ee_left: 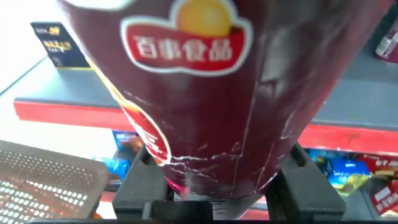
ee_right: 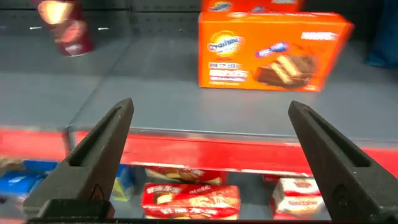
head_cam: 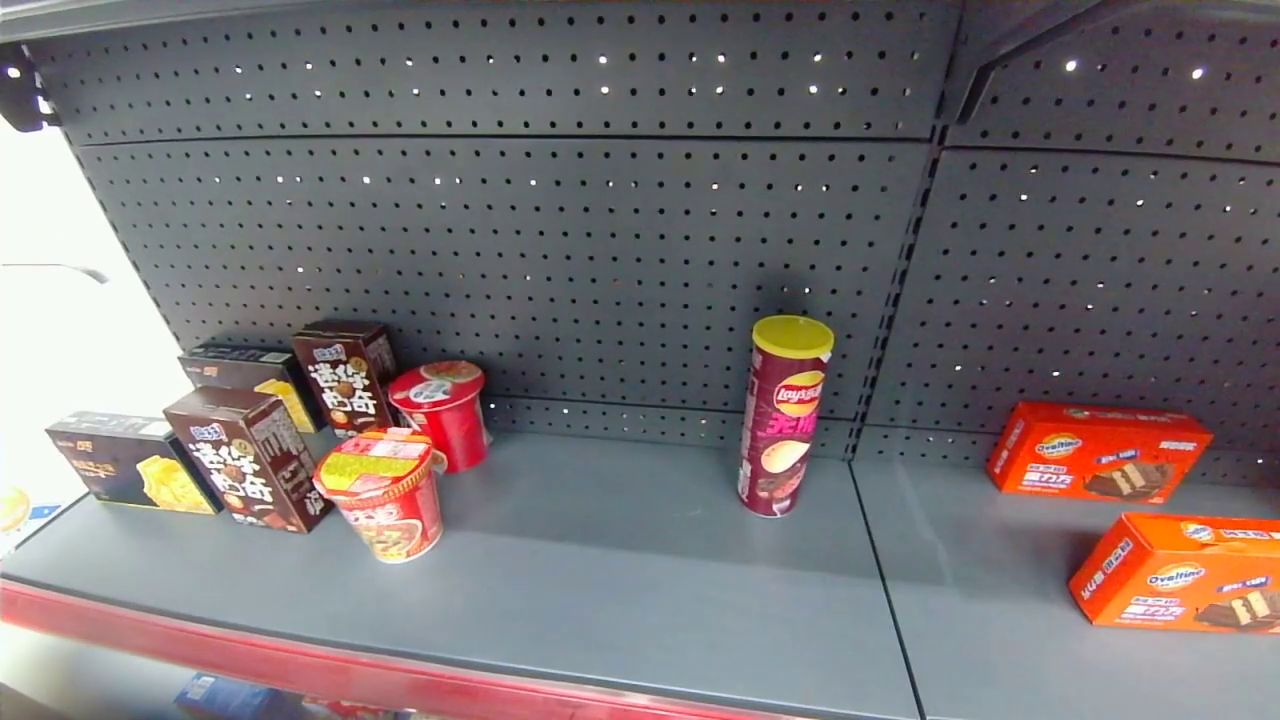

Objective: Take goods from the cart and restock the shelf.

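A cylindrical maroon chip can (ee_left: 205, 93), its top cut off from view, sits clamped in the fingers of the left gripper (ee_left: 221, 167) before the grey metal shelf (head_cam: 600, 600), where a yellow-lidded can (head_cam: 783, 420) stands upright. The right gripper (ee_right: 210, 109), fingers spread wide, faces an orange cardboard box (ee_right: 267, 50); the lower-tier packages (ee_right: 189, 199) are blurred.

back: dark grey perforated back panel (head_cam: 560, 250), pinpoints of light through its holes | furniture: grey shelf (head_cam: 620, 590), two decks meeting at a seam (head_cam: 883, 580), red front strip (head_cam: 300, 657) | above: slanted bracket (head_cam: 1010, 55) | left end: bright white glare (head_cam: 60, 330)
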